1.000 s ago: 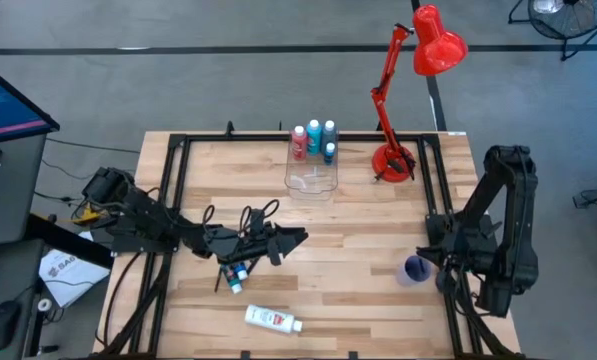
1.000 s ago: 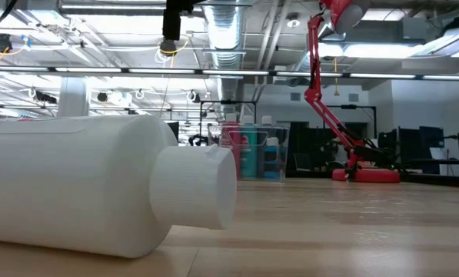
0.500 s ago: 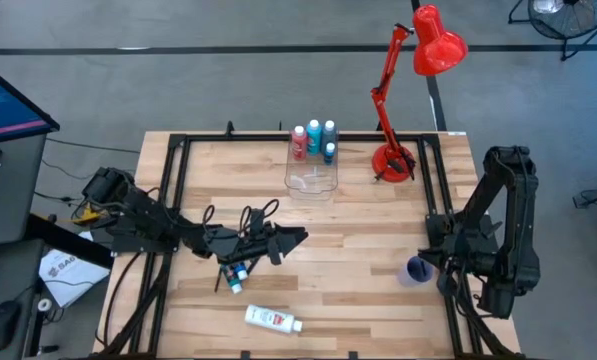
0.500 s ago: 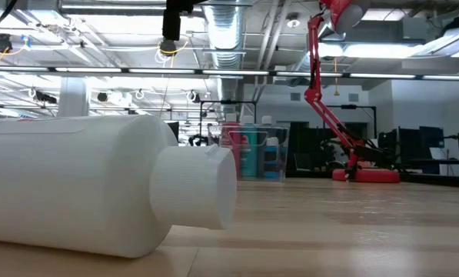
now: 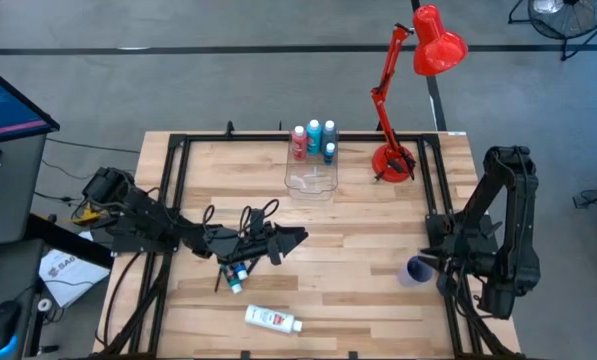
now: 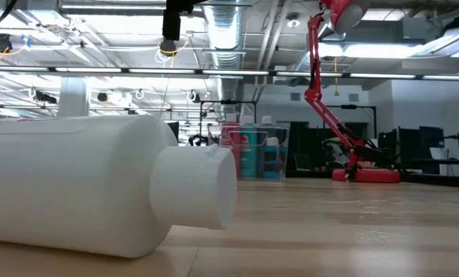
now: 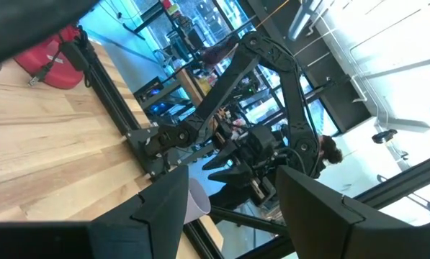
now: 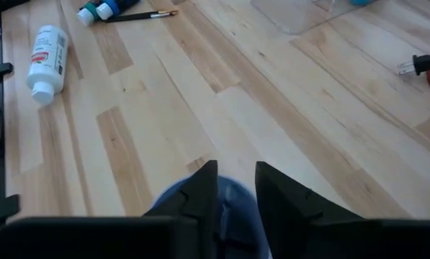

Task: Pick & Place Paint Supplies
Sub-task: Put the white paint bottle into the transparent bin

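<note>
Right gripper (image 8: 235,188) fingers ease slightly apart over the purple cup (image 5: 415,269); arm barely moves. No other shift visible on the table (image 5: 358,230).

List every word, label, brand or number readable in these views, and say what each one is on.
No text can be read with confidence.
White bottle lying at the table's near edge: a red and dark printed label, too small to read.
Paper sheet on the floor left of the table: dark printed letters, too blurred to read.
Paint bottles at the far edge: labels not legible.
</note>
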